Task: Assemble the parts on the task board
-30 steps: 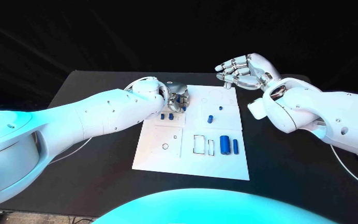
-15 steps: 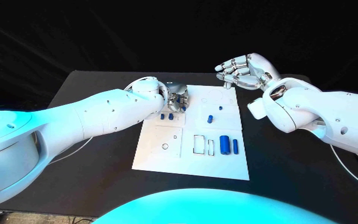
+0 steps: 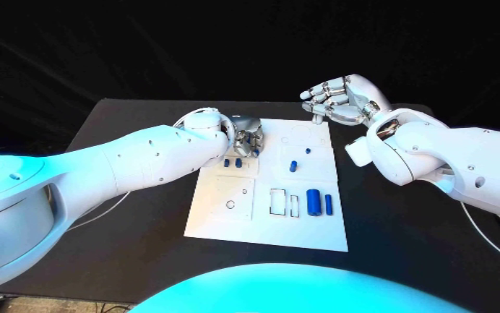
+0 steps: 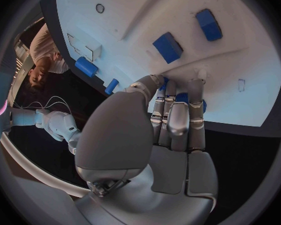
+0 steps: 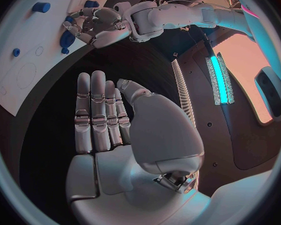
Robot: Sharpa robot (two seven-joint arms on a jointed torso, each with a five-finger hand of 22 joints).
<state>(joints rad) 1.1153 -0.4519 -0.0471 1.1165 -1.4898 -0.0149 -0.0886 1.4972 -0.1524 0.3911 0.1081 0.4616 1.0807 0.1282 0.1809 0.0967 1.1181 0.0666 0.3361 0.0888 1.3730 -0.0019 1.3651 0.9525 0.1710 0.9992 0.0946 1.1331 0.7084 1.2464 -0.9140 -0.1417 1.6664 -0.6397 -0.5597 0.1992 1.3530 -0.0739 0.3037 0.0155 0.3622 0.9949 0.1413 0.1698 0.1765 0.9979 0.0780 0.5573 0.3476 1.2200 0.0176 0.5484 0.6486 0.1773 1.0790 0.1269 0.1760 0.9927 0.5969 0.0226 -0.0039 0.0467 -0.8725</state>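
Observation:
The white task board (image 3: 223,215) lies in the middle of the black table. My left hand (image 3: 248,139) reaches down onto its far left part, fingers curled. In the left wrist view the fingertips (image 4: 197,85) and thumb close round a blue part (image 4: 202,105) on the board (image 4: 147,5); most of that part is hidden. Two blue blocks (image 3: 233,162) lie just nearer than that hand, also seen as blocks (image 4: 168,46). My right hand (image 3: 339,100) hovers above the board's far right corner, fingers straight and holding nothing, and appears as an open hand (image 5: 103,120).
A small blue peg (image 3: 295,165) lies at the board's centre. A thick blue cylinder (image 3: 313,202) and a thinner one (image 3: 328,204) lie at the near right, beside rectangular slots (image 3: 278,202). Black table (image 3: 125,241) surrounds the board.

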